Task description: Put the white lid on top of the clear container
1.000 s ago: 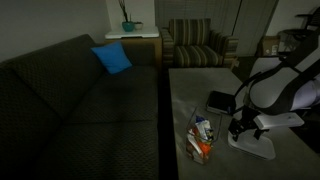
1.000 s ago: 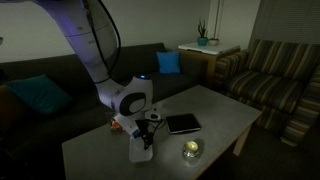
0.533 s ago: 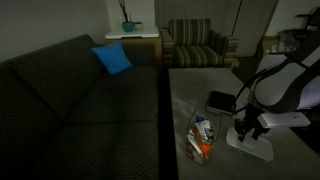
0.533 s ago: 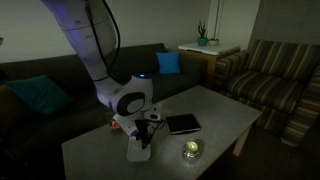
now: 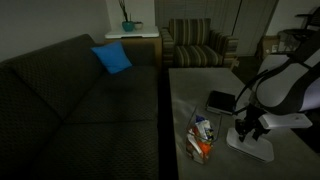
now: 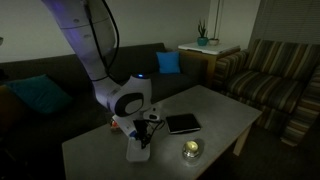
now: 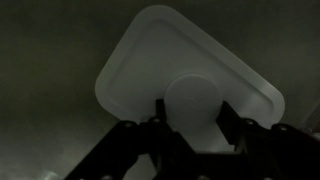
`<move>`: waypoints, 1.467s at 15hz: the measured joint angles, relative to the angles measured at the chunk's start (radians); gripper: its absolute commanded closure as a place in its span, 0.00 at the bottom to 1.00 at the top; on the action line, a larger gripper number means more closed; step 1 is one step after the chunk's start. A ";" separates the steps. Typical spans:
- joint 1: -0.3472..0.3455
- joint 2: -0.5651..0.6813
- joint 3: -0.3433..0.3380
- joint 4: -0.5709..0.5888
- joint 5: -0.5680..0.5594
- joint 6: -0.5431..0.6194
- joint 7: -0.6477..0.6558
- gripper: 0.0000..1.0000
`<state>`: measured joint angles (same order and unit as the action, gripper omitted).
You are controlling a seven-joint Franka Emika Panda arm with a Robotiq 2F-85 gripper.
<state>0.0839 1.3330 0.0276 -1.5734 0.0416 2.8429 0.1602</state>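
Note:
The white lid [image 5: 258,150] lies flat on the grey table near its front edge; it also shows in an exterior view [image 6: 137,154] and fills the wrist view [image 7: 165,50]. My gripper [image 5: 244,130] [image 6: 143,138] is down on it, the fingers [image 7: 192,115] closed against the sides of the lid's round raised tab. The clear container [image 5: 203,138], with orange, red and white items inside, stands open on the table a short way from the lid, towards the sofa. In an exterior view my arm hides it.
A black flat square object [image 5: 221,101] [image 6: 183,123] lies on the table [image 5: 190,90] beyond the gripper. A small round shiny dish [image 6: 191,149] sits near the table's front. A dark sofa [image 5: 70,100] borders the table; a striped armchair [image 5: 195,45] stands behind.
The gripper's fingers closed on the lid's tab half a second ago; since half a second ago nothing visibly moves.

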 measured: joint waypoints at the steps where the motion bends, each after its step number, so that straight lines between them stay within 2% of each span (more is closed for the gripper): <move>1: 0.000 0.000 0.000 0.000 0.000 -0.001 -0.001 0.71; 13: 0.005 -0.011 -0.014 -0.008 -0.004 -0.003 -0.018 0.71; 22: 0.085 -0.200 -0.100 -0.191 -0.018 -0.001 -0.017 0.71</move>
<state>0.1685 1.1334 -0.0729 -1.7640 0.0235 2.8421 0.1427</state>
